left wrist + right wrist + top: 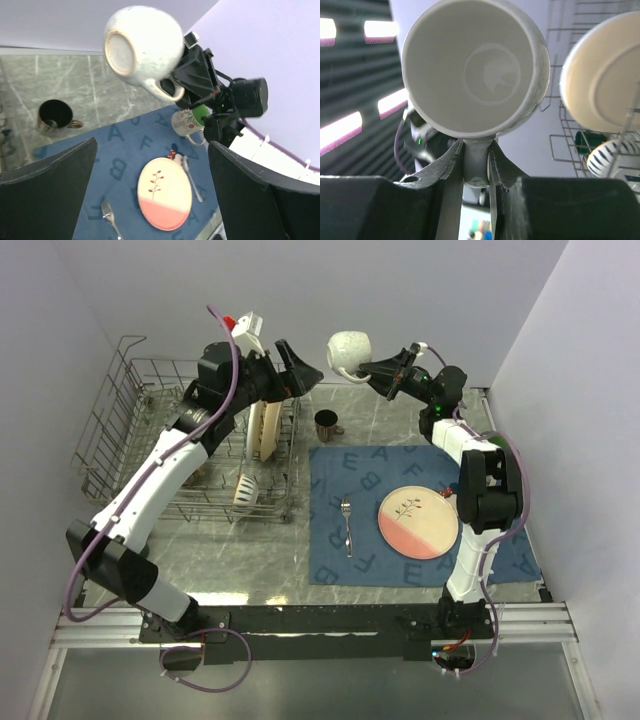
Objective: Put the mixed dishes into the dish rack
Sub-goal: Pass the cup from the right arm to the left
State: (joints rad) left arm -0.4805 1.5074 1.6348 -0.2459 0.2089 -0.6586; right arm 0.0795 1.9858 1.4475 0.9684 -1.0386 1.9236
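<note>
My right gripper [372, 368] [476, 160] is shut on the handle of a white mug [348, 348] [475, 70] [145, 45], holding it high in the air beyond the placemat. My left gripper [298, 365] [152, 145] hangs open and empty just left of the mug, at the dish rack's right side. The grey wire dish rack [100, 440] holds an upright tan plate [268, 430] [600, 70] and a striped bowl [248, 490]. On the table lie a dark mug [326, 423] [55, 115], a pink-and-cream plate [418, 521] [164, 200] and a fork [347, 525] [111, 217].
The blue lettered placemat [350, 562] lies under the plate and fork. The left wrist view also shows a floral mug [187, 122] and a spoon [192, 177] on it, behind my right arm. Walls close in at the back and both sides.
</note>
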